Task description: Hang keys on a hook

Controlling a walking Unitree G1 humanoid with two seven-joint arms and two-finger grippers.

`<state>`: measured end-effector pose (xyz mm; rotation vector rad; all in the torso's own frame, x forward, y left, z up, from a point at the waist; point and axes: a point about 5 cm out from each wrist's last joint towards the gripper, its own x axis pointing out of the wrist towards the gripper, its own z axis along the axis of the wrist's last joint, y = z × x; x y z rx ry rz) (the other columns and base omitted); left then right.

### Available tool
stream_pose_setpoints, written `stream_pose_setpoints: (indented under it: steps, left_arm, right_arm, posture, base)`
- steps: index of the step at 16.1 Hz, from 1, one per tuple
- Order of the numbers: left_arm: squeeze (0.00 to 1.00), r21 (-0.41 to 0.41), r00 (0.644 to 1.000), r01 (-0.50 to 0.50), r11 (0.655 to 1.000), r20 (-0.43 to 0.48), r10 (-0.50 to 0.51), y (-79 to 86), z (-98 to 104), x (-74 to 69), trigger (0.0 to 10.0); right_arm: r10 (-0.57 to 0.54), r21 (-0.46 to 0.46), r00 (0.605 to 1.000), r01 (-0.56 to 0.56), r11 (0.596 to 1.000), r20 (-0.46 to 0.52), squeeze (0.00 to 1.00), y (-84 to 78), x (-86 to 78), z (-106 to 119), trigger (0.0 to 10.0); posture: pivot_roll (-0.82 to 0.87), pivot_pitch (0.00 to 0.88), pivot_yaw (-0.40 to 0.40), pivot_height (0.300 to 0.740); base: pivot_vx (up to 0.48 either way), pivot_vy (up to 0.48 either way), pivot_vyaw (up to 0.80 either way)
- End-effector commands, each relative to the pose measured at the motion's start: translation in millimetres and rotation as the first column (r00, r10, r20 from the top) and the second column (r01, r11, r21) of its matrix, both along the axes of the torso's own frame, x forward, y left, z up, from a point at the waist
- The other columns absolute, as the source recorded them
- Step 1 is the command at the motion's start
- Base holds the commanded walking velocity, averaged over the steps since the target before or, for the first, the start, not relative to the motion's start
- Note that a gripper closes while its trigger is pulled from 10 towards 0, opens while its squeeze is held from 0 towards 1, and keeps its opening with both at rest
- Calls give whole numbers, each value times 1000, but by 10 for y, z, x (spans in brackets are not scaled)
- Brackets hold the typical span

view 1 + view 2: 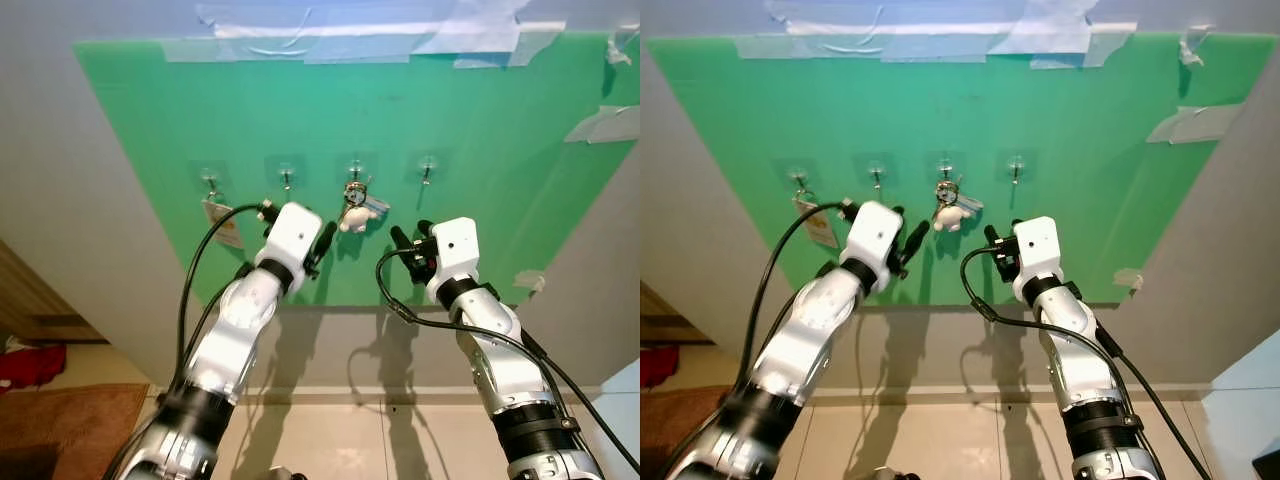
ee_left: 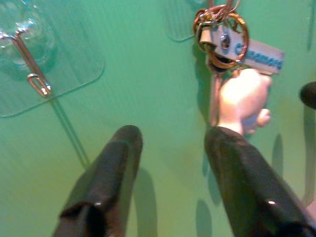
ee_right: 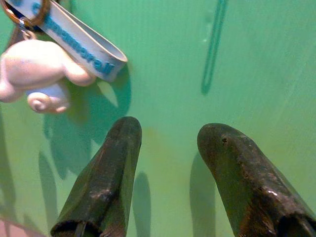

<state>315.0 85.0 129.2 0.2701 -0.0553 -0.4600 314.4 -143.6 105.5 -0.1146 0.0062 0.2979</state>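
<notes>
— Hooks, left to right?
— Four clear adhesive hooks in a row on the green board (image 1: 480, 150). First hook (image 1: 210, 181) carries a pale tag (image 1: 222, 222). Second hook (image 1: 286, 178) is bare. Third hook (image 1: 355, 170) holds the keys (image 1: 355, 205), with a white figure and blue strap, hanging free. Fourth hook (image 1: 428, 168) is bare.
— End effectors?
— Left end effector (image 1: 322, 245): fingers spread, gripping nothing, just below the keys. Right end effector (image 1: 410, 240): fingers apart, empty, near the board below the fourth hook.
</notes>
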Motion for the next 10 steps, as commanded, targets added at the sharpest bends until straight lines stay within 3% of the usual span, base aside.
stream_pose_setpoints:
  steps: [1,5,8,10]
  left_arm:
    - [1000,14,999,21,1000,25,-21,-6,61,-46,10000]
    - [1000,24,999,35,999,21,-36,-2,44,-121,10000]
    - [1000,15,999,20,1000,25,-20,98,34,-227,10000]
    - [1000,-117,999,-30,993,24,33,161,83,-280,10000]
  right_arm:
    - [15,-3,1000,-15,1000,0,0,51,10,10,10000]
    - [27,1,1000,-27,1000,-5,0,109,39,3,10000]
    - [16,14,1000,-17,1000,9,0,103,63,32,10000]
    - [-35,59,999,34,998,16,0,49,74,56,10000]
  posture:
    - [-105,0,76,740]
    - [-77,0,63,740]
    - [-71,0,60,740]
    - [-70,0,59,740]
  base:
    - [0,0,0]
    - [0,0,0]
    - [0,0,0]
    - [0,0,0]
